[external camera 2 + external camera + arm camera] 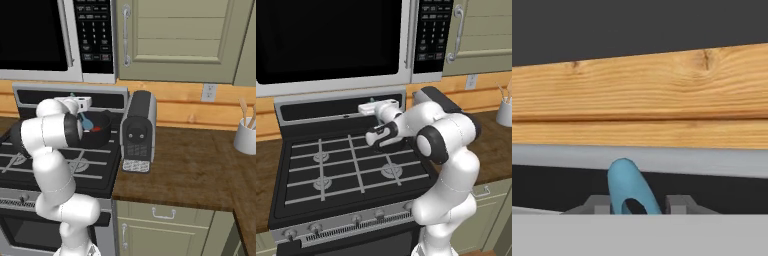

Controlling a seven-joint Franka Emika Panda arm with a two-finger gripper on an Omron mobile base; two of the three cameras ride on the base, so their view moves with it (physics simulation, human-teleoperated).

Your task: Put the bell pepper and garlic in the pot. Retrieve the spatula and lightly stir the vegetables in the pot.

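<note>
The stirring step is judged to be in hand. The gripper (pixel 637 204) is closed on the handle of the light-blue spatula (pixel 86 120), whose blade is seen lowered into the black pot (pixel 102 134) on the stove's back right burner. A red bell pepper (pixel 96 129) lies inside; the garlic cannot be made out. Small, gentle sweeps within the pot's wall are called for next.

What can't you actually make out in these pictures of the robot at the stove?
- Garlic: cannot be made out; in the right base view the arm and the near wall of the pot cover most of the inside.
- Bell pepper: just a red sliver above the pot's rim.
- Spatula: the hand view cuts off its lower part; its blade sits in the pot in the right base view.
- Pot in the left base view: mostly behind the forearm.
</note>
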